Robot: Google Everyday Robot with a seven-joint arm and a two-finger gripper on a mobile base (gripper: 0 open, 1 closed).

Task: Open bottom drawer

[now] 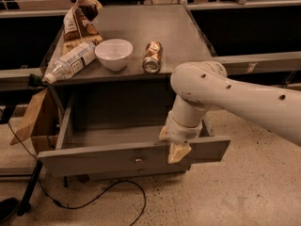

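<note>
As the arm (235, 95) bends down, its pincer (178, 152) overlaps the drawer (108, 158).

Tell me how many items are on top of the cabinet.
4: snack bag back left, water bottle lying before it, white bowl mid-left, can on its side right of the bowl. None seems hidden. The end effector is down at the front of the open drawer.

One tool (178, 150) at one open drawer (103, 158)
</note>
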